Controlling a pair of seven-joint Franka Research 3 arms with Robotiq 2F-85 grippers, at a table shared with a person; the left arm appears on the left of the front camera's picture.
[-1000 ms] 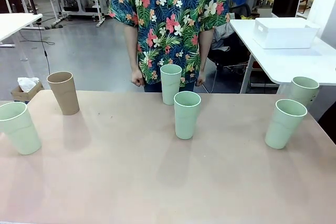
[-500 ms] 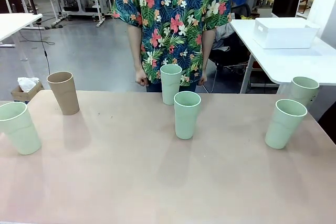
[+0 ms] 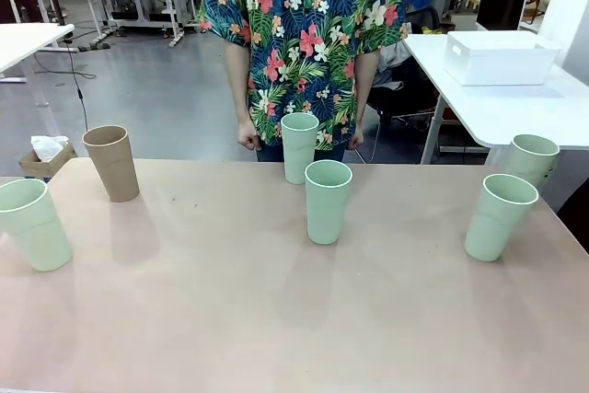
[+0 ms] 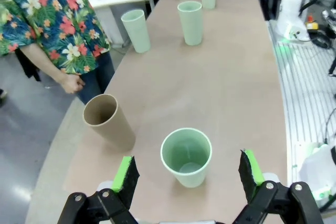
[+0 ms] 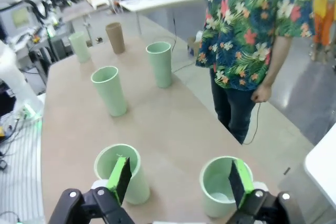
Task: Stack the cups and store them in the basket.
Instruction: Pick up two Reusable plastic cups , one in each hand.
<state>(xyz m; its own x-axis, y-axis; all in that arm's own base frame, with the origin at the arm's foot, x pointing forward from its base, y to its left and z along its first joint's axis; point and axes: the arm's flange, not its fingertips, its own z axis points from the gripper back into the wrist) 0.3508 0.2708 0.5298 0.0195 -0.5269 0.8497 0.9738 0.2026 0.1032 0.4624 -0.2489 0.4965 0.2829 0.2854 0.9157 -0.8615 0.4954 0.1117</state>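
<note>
Front view: looking across the table (image 3: 230, 319) at six upright cups, each standing alone: brown cup (image 3: 111, 163) and leftmost mint cup (image 3: 32, 225) at the left, far middle cup (image 3: 299, 147) and near middle cup (image 3: 328, 202) at the centre, near right cup (image 3: 498, 217) and far right cup (image 3: 532, 158) at the right; finding the basket (image 3: 497, 58) off on a white side table (image 3: 515, 108); facing a person (image 3: 304, 34) standing at the far edge.
Left wrist view: hanging the left gripper (image 4: 187, 158) above the leftmost mint cup, fingers spread wide, gripping nothing, brown cup near.
Right wrist view: hovering the right gripper (image 5: 178, 174) over near right cup and far right cup, fingers wide apart, clasping nothing
</note>
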